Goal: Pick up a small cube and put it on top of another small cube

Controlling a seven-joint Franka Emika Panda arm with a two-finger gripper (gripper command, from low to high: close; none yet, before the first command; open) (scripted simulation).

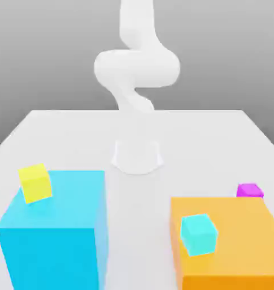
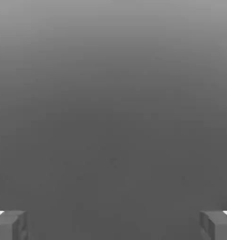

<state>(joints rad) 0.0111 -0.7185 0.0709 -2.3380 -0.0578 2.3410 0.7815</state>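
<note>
overhead, the white arm (image 1: 136,68) rose folded from its base at the table's (image 1: 77,136) far side. its gripper (image 2: 113,225) held nothing, fingers (image 2: 10,225) spread wide apart. the small magenta cube (image 1: 249,190) sat behind the orange block (image 1: 230,243).

No legible text or markings.

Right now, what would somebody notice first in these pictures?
Two big blocks up front: a cyan block at the exterior view's left with a small yellow cube on it, an orange block at the right carrying a small cyan cube. A small magenta cube peeks behind the orange block.
</note>
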